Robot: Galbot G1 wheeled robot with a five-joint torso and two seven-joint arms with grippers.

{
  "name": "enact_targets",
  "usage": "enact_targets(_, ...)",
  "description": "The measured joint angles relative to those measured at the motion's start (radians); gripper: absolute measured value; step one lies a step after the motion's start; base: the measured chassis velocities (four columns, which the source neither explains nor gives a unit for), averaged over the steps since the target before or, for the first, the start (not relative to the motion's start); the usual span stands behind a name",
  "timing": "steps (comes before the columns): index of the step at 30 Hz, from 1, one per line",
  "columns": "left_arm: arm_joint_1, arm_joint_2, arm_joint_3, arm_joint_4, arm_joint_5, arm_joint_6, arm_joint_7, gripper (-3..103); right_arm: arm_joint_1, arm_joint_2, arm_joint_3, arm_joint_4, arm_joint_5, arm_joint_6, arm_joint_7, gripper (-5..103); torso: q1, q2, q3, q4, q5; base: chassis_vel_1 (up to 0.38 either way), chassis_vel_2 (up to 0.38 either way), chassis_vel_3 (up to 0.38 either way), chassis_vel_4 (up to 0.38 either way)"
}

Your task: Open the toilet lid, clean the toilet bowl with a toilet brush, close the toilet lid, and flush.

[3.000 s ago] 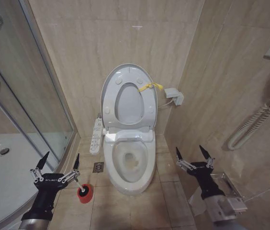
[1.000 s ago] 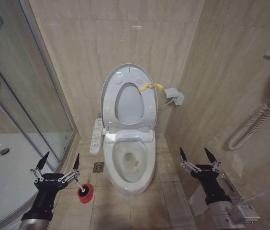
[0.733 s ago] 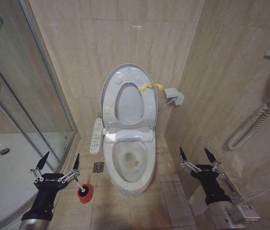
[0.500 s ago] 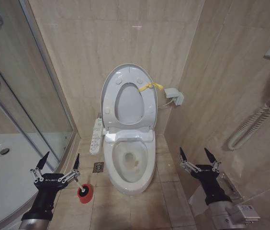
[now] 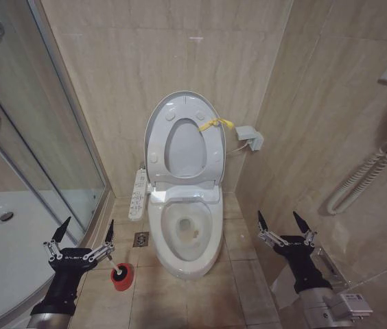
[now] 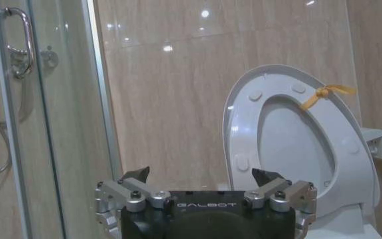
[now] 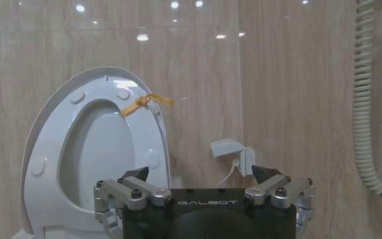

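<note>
White plastic toilet lid (image 5: pixel 182 110) stood upright against the tiled wall, yellow strap (image 5: pixel 215 124) tied at its rim, seat ring (image 5: pixel 185 147) raised with it. Below, toilet bowl (image 5: pixel 188 232) lay exposed, faintly stained inside. Toilet brush (image 5: pixel 114 265) sat untouched in its red holder (image 5: pixel 121 276) on the floor left of the bowl, just beside the left gripper (image 5: pixel 84 231), spread wide and empty. Right gripper (image 5: pixel 280 223), likewise wide open and holding nothing, had shifted slightly rightward over three seconds, then held motionless. Judged: opening step finished, brush pickup not yet begun.
</note>
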Motion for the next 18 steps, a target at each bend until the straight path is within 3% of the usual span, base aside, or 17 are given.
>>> enact_targets(18,0.000,0.000,0.000,0.000,0.000,0.000,0.000,100,0.000,0.000,0.000,0.000,0.000,0.000,0.000,100,0.000,0.000,0.000,0.0000,0.0000,0.000,0.000,0.000,0.000)
